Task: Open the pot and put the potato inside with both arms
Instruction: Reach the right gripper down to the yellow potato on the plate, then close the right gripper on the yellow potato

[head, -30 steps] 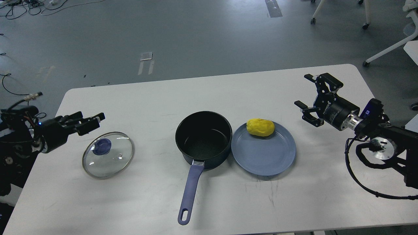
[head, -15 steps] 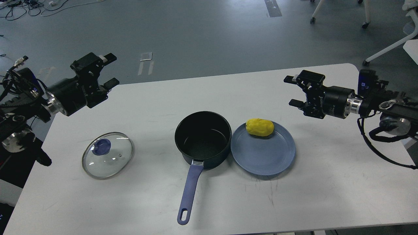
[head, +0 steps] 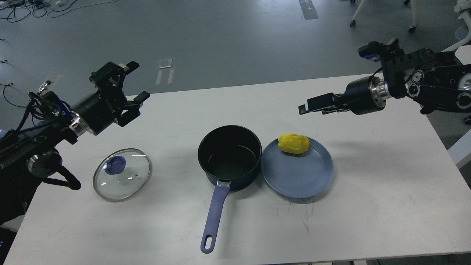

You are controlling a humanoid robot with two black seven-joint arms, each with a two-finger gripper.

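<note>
A dark pot (head: 230,156) with a blue handle (head: 215,215) stands open and empty at the table's middle. Its glass lid (head: 127,180) with a blue knob lies flat on the table to the left. A yellow potato (head: 293,143) sits at the back of a blue plate (head: 298,176), just right of the pot. My left gripper (head: 136,81) is open and empty, raised above the table behind the lid. My right gripper (head: 307,105) hovers behind and above the potato, pointing left. It is turned side-on, so its fingers cannot be told apart.
The white table (head: 386,191) has a rounded far right corner. Beyond it are grey floor, cables at the far left, and white chair legs (head: 434,59) at the far right.
My left gripper rose from beside the lid and now sits higher and further right. My right gripper lifted, swung left toward the potato and rotated side-on. Pot, lid, plate and potato stayed put.
</note>
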